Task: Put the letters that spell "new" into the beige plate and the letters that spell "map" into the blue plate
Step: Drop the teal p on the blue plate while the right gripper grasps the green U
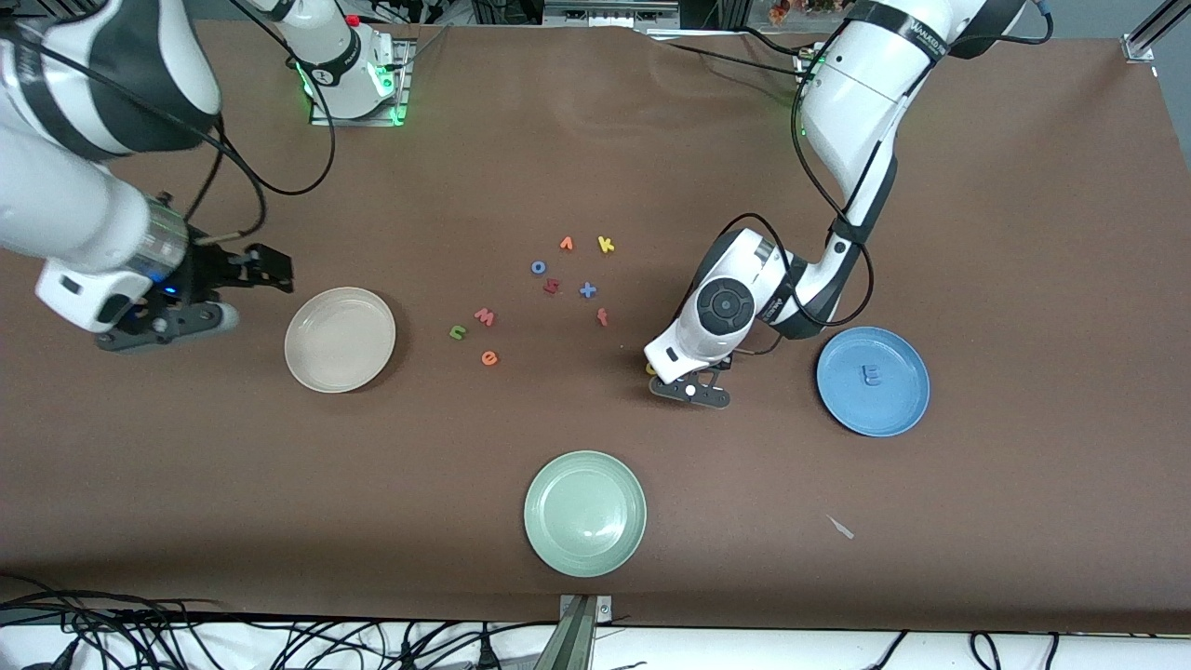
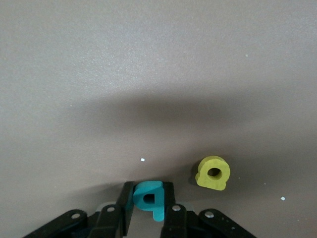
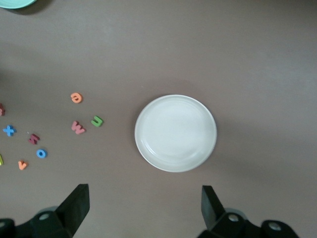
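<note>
My left gripper (image 1: 690, 391) (image 2: 148, 192) is low at the table between the loose letters and the blue plate (image 1: 898, 409), shut on the teal p (image 2: 148, 197). The yellow a (image 2: 213, 173) lies right beside it and just peeks out (image 1: 651, 369) from under the hand. A blue-purple m (image 1: 871, 375) lies in the blue plate. The green n (image 1: 457, 331) (image 3: 97, 120), pink-red w (image 1: 485, 316) (image 3: 78, 127) and orange e (image 1: 489, 357) (image 3: 76, 97) lie on the cloth beside the bare beige plate (image 1: 340, 339) (image 3: 176, 133). My right gripper (image 1: 272, 268) (image 3: 145, 198) is moving, open, high above the table near that plate.
A pale green plate (image 1: 584, 512) sits nearest the front camera. Farther from it than the n, e and w lie an orange v (image 1: 567, 244), yellow k (image 1: 606, 245), blue o (image 1: 538, 267), dark red letter (image 1: 552, 287), blue x (image 1: 587, 290) and orange f (image 1: 603, 317).
</note>
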Tool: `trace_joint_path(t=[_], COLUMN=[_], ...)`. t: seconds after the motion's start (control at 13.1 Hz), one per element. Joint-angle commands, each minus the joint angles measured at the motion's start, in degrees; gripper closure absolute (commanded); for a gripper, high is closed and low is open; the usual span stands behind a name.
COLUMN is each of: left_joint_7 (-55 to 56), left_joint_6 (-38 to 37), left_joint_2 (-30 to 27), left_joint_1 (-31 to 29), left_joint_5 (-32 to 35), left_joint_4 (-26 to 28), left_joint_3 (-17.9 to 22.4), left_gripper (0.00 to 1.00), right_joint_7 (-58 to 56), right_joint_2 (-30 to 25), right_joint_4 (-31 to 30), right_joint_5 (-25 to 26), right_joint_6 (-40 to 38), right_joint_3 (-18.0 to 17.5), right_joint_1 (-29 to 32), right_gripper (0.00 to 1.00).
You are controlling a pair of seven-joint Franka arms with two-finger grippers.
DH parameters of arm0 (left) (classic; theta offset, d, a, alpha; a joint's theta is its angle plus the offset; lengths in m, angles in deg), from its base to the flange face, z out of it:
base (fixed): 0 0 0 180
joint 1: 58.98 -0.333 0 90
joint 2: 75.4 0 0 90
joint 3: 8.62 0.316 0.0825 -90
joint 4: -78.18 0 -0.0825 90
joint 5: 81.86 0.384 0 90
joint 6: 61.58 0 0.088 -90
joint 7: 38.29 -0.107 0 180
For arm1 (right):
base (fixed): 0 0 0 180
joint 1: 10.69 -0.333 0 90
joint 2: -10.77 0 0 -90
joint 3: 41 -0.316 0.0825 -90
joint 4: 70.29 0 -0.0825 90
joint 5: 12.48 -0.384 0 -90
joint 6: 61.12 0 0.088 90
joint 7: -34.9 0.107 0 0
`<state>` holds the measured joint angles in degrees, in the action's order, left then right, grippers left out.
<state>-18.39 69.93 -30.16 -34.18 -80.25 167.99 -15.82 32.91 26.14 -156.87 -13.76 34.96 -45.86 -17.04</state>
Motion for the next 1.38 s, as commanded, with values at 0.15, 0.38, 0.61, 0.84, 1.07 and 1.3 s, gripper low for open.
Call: trace_joint_path(t=[0.15, 0.38, 0.61, 0.84, 1.07, 1.3], left_joint_7=[-2.05, -8.28, -13.03, -22.07, -26.05, -26.5], left_joint_6=[-2.39, -5.27, -8.1, -9.6, -9.51, -9.6], left_joint_2=[-3.4, -6.13, -8.24, -7.72, -6.22, -6.57], left_joint_1=[-2.55, -8.87, -15.55, -20.13, -23.99, -24.54], left_joint_5=[1.12, 1.12, 1.21, 1.12, 1.82, 2.18], left_joint_4=[-0.24, -0.06, -0.06, 0.72, 1.25, 3.53], left_joint_3=[0.61, 0.61, 0.96, 1.05, 1.13, 1.05], left_gripper=[0.86, 0.86, 0.86, 0.86, 0.85, 0.83], right_joint_7=[10.57, 19.35, 29.02, 35.18, 43.44, 46.81], right_joint_2=[3.0, 4.4, 6.33, 9.32, 11.69, 12.76], right_joint_4=[-8.92, -15.09, -21.59, -25.12, -27.31, -30.3], right_joint_5=[-0.22, 1.61, 5.66, 6.89, 14.34, 18.41], right_joint_6=[14.44, 23.17, 32.82, 41.54, 45.23, 49.9], right_joint_3=[-1.1, -4.97, -7.35, -8.93, -9.46, -9.46], right_joint_1=[-4.37, -4.28, -4.28, -4.45, -5.68, -5.6], right_gripper=[0.0, 0.0, 0.0, 0.0, 0.01, 0.01])
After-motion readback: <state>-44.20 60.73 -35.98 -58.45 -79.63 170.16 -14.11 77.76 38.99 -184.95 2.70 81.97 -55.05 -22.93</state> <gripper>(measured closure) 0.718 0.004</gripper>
